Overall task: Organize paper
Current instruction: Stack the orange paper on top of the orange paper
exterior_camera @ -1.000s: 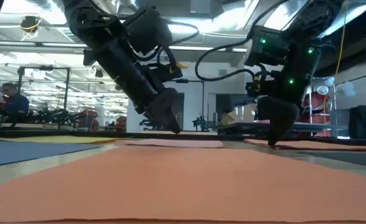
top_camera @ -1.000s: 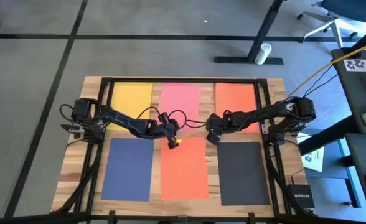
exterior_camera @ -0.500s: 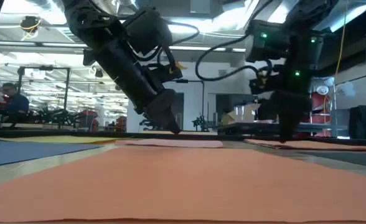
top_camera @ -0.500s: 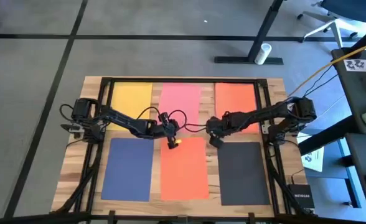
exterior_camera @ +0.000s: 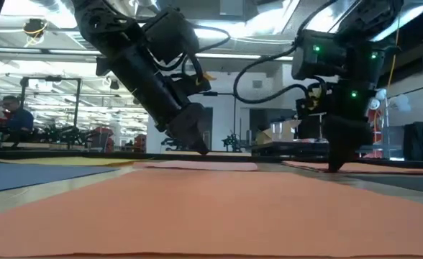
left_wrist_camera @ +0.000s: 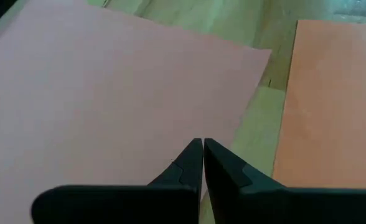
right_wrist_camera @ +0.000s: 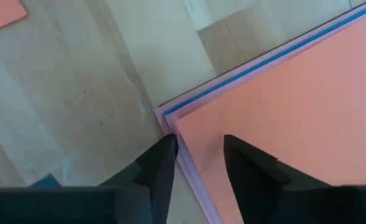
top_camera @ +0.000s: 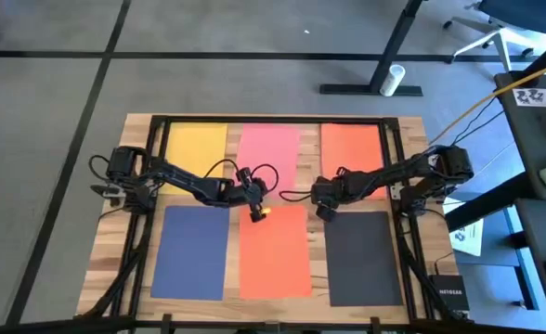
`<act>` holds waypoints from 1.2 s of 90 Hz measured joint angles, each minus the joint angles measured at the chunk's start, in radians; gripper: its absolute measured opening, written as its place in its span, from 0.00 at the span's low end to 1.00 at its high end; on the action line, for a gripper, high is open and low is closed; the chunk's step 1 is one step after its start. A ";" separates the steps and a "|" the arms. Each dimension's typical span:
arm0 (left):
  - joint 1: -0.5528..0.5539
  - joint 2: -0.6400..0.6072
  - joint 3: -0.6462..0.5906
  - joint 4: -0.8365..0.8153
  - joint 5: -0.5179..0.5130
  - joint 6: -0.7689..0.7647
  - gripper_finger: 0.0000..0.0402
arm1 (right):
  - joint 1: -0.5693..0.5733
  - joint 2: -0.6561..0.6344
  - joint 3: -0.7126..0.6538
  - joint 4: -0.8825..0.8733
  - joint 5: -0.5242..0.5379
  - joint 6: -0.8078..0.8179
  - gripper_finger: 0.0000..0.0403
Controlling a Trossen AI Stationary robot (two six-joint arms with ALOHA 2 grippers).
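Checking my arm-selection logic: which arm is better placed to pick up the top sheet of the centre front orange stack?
Left. The right gripper is open, straddling the corner of the back right orange stack. The left gripper is shut, at the pink sheet.

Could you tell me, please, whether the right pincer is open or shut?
Open. In the right wrist view the right pincer shows a clear gap between its fingers, poised over the corner of the orange sheet, not gripping it.
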 joint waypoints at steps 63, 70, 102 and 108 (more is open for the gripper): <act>0.000 0.000 0.000 -0.002 0.000 0.005 0.00 | 0.000 -0.001 0.046 -0.017 -0.046 -0.002 0.00; 0.000 0.000 0.000 -0.002 0.000 0.006 0.00 | 0.001 -0.001 0.072 -0.033 -0.066 -0.004 0.00; 0.000 0.000 0.000 -0.002 0.000 0.006 0.00 | 0.043 -0.002 0.196 -0.063 -0.198 0.003 0.00; 0.000 0.000 0.000 0.000 0.000 0.006 0.00 | 0.062 -0.002 0.223 -0.061 -0.248 0.025 0.00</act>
